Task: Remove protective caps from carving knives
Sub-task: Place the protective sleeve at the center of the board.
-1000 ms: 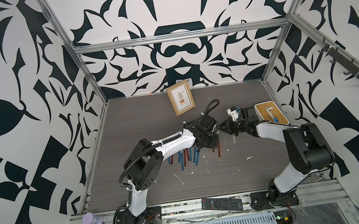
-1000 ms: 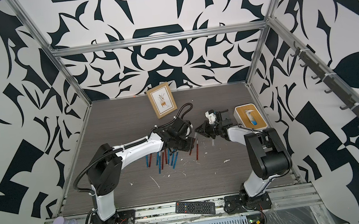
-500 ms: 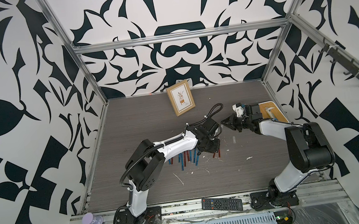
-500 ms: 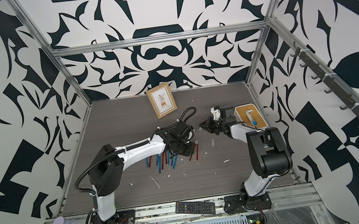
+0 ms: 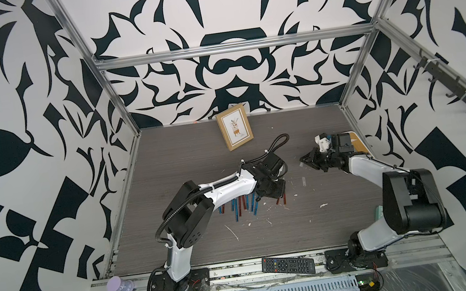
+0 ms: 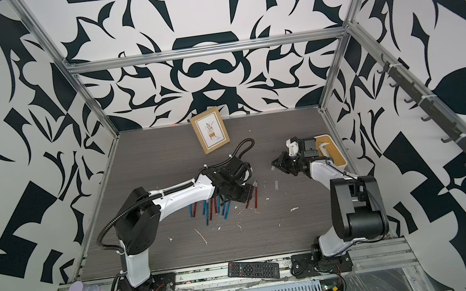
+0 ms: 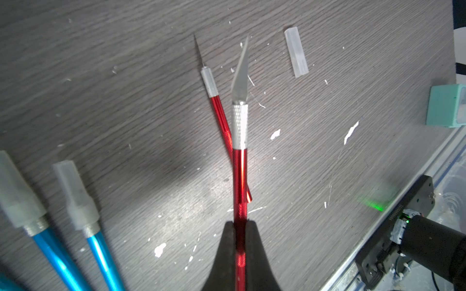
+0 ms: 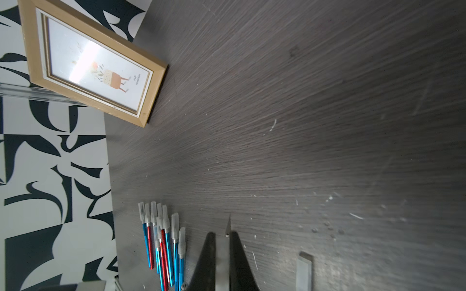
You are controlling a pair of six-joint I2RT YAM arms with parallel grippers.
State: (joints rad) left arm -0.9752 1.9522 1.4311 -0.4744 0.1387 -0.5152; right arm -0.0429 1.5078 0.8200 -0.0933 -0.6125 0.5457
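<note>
While the left gripper (image 7: 239,224) hangs over mid-surface, its jaws clamp the handle of a red carving knife (image 7: 239,131). Its blade is bare, and it crosses over a second red knife (image 7: 213,100), also uncapped, lying on the surface (image 7: 126,75). Opposite, the right gripper (image 8: 223,235) sits nearer the right edge, jaws pinched on a translucent protective cap (image 8: 222,262). One loose cap (image 7: 296,51) lies flat near the two bare blades. The remaining knives (image 8: 164,239), blue and red, caps on, are bunched side by side at mid-surface.
</note>
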